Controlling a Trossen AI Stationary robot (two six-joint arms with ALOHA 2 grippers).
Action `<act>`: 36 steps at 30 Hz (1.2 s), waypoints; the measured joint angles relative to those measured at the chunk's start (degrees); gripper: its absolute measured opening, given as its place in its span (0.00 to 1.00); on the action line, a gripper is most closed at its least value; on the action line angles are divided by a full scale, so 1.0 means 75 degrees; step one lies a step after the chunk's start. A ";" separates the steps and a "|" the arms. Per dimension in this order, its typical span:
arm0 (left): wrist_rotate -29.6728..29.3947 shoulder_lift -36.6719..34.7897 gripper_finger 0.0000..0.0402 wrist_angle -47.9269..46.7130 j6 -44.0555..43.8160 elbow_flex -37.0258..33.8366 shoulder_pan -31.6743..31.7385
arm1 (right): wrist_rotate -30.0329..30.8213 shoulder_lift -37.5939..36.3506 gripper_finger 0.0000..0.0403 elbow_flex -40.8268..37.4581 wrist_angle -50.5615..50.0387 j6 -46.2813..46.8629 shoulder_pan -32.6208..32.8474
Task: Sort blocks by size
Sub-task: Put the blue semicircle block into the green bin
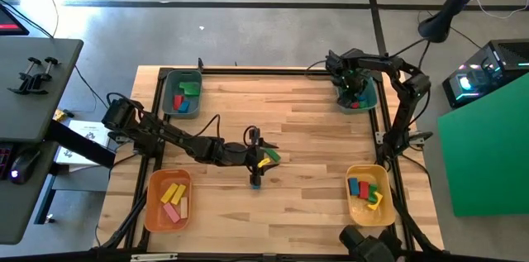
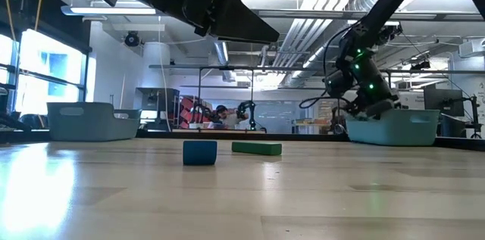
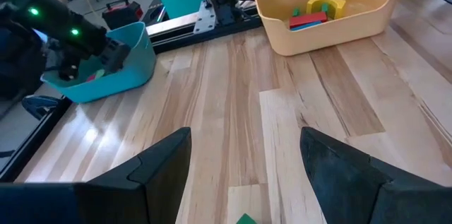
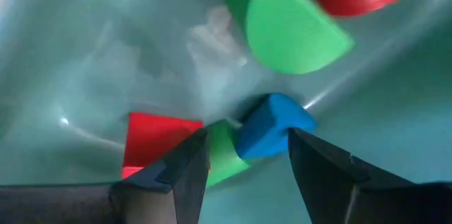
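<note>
My left gripper (image 1: 263, 154) (image 3: 246, 139) hovers open over the middle of the table. A flat green block (image 1: 271, 159) (image 2: 256, 148) lies on the table just under its fingertips. A blue block (image 1: 256, 181) (image 2: 200, 152) rests on the table a little nearer. My right gripper (image 1: 355, 90) (image 4: 247, 143) reaches down into the teal bin (image 1: 368, 101) at the far right and is partly closed. A blue block (image 4: 272, 128) on the bin floor sits between its fingertips, among green (image 4: 293, 30) and red blocks (image 4: 155, 139). Whether a finger touches the blue block, I cannot tell.
A second teal bin (image 1: 169, 97) at the far left holds green, red and blue blocks. An orange bin (image 1: 153, 204) at the near left holds yellow and pink blocks. A yellow bin (image 1: 355, 173) at the near right holds red, blue, green and yellow blocks. A black frame edges the table.
</note>
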 joint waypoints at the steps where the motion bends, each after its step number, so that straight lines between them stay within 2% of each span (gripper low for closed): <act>1: 0.0001 0.0000 0.63 0.0000 0.0006 0.0000 0.0000 | 0.0053 -0.0002 0.47 -0.0073 -0.0011 -0.0133 0.0060; 8: 0.0003 0.0000 0.63 -0.0070 0.0001 0.0000 -0.0006 | 0.0445 -0.0005 0.48 -0.0298 0.0173 -0.0171 0.0199; 16: 0.0023 0.0000 0.63 -0.0119 0.0004 0.0000 -0.0006 | 0.0464 -0.0014 0.61 -0.0295 0.0394 0.0332 0.0242; 21: 0.0055 0.0000 0.63 -0.0117 0.0006 0.0000 -0.0006 | 0.0463 -0.0011 0.62 -0.0265 0.0405 0.0494 0.0236; 25: 0.0055 0.0000 0.63 -0.0114 0.0015 0.0000 -0.0006 | 0.0213 -0.0002 0.62 -0.0121 0.0430 0.0353 0.0177; 32: 0.0064 0.0000 0.63 -0.0111 0.0059 0.0000 -0.0006 | -0.0716 0.0013 0.62 0.0269 0.0576 -0.0047 0.0164; 36: 0.0073 0.0000 0.63 -0.0100 0.0093 0.0000 -0.0006 | -0.0692 0.0015 0.62 0.0652 0.0271 0.0137 0.0157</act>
